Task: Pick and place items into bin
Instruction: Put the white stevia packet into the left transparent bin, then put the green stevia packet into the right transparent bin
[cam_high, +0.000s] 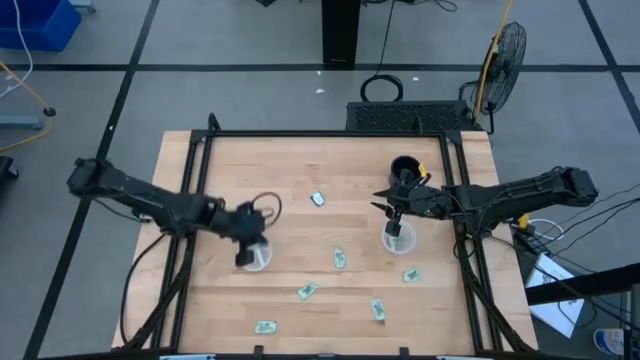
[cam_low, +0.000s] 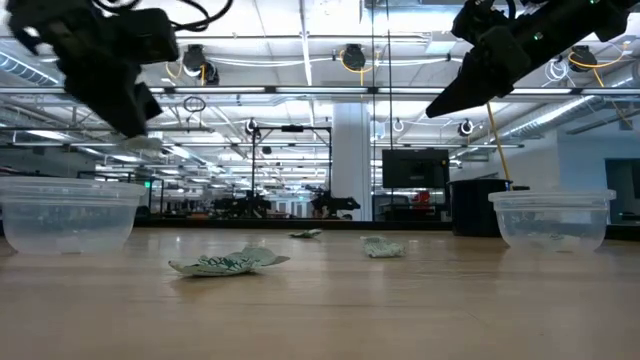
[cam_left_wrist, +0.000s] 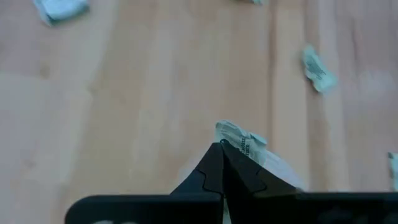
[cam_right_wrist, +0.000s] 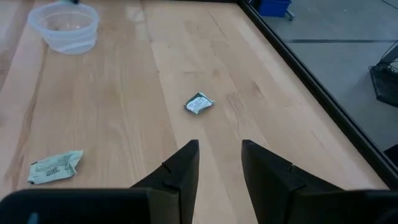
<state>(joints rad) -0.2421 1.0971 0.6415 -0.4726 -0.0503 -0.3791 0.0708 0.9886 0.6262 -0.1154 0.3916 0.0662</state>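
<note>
Two clear cups stand on the wooden table: one (cam_high: 260, 260) under my left gripper, one (cam_high: 398, 241) by my right gripper, with a pale green packet inside. My left gripper (cam_high: 246, 256) is above the left cup, shut on a pale green and white packet (cam_left_wrist: 241, 140). My right gripper (cam_high: 384, 204) is open and empty, raised just beyond the right cup's far side. Several packets lie flat on the table, among them one (cam_high: 317, 199) toward the far side, one (cam_high: 340, 259) in the middle and one (cam_high: 307, 291) nearer. My left gripper pinches the packet by one edge (cam_left_wrist: 227, 142) between its two fingertips. The rest of the crumpled packet sticks out past the fingertips, lifted clear of the table. The fingers point down over the left cup's clear rim (cam_left_wrist: 281, 175).
More packets lie near the table's near edge (cam_high: 265, 326) (cam_high: 378, 309) and right of the middle (cam_high: 410, 274). A black cup (cam_high: 404, 168) stands at the far right. Black frame rails (cam_high: 455, 160) run along the table's sides. The right wrist view shows a packet (cam_right_wrist: 199, 104) ahead.
</note>
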